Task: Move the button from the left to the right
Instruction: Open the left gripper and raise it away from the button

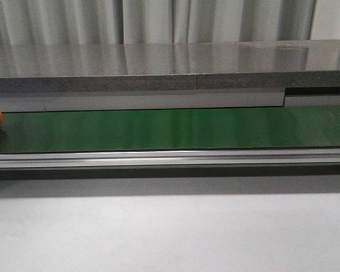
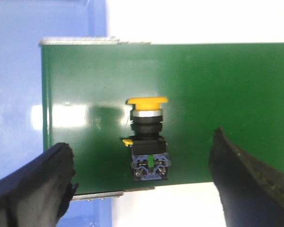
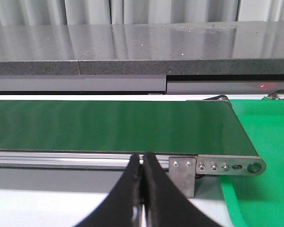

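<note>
Left claw (image 2: 142, 182) hangs wide open and empty over the button (image 2: 148, 137), which lies on its side on the green belt (image 2: 227, 85), fingers at its 3 and 9 o'clock. Right claw (image 3: 143, 189) pressed closed, empty, near the belt's right end. Judged pre-grasp: next, descend and close on the black body.

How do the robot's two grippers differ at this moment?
The left gripper is wide open; the right gripper is shut, fingers together. The left hangs over the green belt with the button between its fingers; the right holds nothing and sits before the belt's frame. Both have black fingers.
</note>
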Robot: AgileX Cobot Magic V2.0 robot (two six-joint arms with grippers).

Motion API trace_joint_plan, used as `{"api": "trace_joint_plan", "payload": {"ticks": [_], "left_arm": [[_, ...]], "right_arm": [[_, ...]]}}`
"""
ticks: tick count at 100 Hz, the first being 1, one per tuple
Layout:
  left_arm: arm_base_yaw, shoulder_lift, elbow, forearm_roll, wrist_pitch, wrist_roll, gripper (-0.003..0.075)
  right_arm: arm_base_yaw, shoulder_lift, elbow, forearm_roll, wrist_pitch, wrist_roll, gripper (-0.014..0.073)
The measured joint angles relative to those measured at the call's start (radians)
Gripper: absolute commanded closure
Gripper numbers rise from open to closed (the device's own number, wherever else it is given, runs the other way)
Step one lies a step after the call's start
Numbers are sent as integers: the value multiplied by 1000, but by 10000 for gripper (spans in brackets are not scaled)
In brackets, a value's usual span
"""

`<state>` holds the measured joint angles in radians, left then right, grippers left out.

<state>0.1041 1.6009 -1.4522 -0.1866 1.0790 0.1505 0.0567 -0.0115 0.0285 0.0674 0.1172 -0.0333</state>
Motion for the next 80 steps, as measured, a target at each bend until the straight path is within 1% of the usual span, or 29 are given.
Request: {"api": "trace_joint_plan", "payload": {"ticks": [13,27,37,51,65,80], "left_arm": [[-36,-106,56,-2,-55,4,153],[-92,-250,190,-2,-157,6,153],[-133,-374,320,-5,-254,10,153],[-171,-557,511,-5,-424,12,153],[-180,-748,710,-7,-606,12,153],[-182,-955,912,-7,-731,12,153]], "right_arm": [[0,0,0,0,0,0,660],[0,0,0,0,0,0,660],[0,0,0,0,0,0,660],[0,0,0,0,0,0,660],[0,0,0,0,0,0,660],[0,0,0,0,0,0,660]]}}
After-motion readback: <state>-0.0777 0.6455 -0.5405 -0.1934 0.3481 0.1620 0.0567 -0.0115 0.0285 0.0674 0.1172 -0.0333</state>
